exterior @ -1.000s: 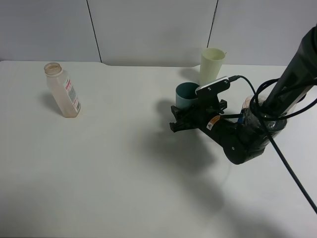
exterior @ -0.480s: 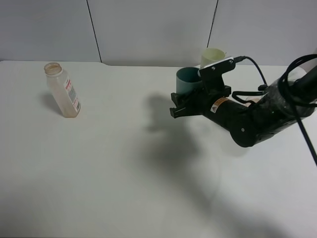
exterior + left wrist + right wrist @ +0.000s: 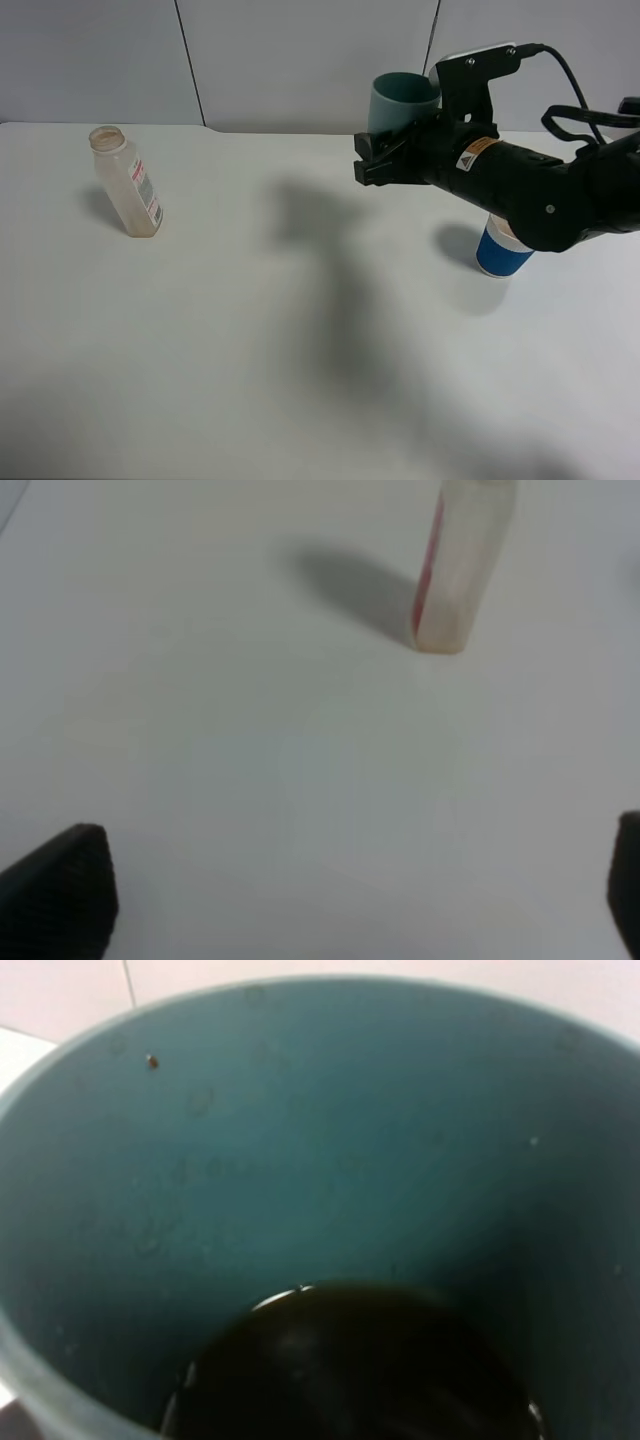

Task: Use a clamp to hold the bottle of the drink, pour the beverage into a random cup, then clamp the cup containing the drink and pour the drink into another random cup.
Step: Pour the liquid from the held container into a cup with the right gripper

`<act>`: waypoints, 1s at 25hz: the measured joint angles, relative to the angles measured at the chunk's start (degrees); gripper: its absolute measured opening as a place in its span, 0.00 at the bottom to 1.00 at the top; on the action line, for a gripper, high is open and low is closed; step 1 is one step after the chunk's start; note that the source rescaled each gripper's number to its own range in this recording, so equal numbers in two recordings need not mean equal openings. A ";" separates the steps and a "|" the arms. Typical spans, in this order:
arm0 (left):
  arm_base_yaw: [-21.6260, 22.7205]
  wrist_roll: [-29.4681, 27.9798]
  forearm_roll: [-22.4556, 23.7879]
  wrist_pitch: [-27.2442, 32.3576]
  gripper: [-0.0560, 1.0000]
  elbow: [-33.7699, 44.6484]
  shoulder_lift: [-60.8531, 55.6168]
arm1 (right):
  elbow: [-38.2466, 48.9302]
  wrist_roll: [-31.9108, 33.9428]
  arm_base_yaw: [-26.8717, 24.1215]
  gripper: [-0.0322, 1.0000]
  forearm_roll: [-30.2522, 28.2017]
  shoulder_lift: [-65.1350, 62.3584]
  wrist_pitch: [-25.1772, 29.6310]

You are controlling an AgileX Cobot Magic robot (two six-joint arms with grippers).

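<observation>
Right gripper [image 3: 380,158], clenched on the teal plastic tumbler [image 3: 402,100], has lifted it off the white table [image 3: 250,350]. Dark beverage [image 3: 350,1380] sits inside, so second pour is likely next. Left gripper [image 3: 340,900] is spread wide and empty; clear square-sided plastic bottle [image 3: 127,182] stands far left.

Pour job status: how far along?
Done: bottle stands on the table, and dark drink is in the teal cup. In hand: right gripper holds that cup clear of the table. Left: the pour into another cup, e.g. the blue-banded cup.
</observation>
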 joint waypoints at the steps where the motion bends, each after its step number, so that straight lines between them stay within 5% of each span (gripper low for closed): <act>1: 0.00 0.00 0.00 0.00 1.00 0.00 0.00 | 0.00 0.00 0.00 0.04 0.05 -1.23 1.36; 7: 0.00 0.00 0.00 0.00 1.00 0.00 0.00 | 0.00 0.66 -1.92 0.04 -1.11 -8.73 8.85; 11: 0.00 0.00 0.00 0.00 1.00 0.00 0.00 | 0.00 7.61 -7.91 0.04 -7.36 -11.92 14.93; 18: 0.00 0.00 0.00 0.00 1.00 0.00 0.00 | 0.00 28.90 -18.79 0.04 -31.49 -15.48 21.20; 25: 0.00 0.00 0.00 0.00 1.00 0.00 0.00 | 0.00 55.39 -24.52 0.04 -57.75 -15.87 25.52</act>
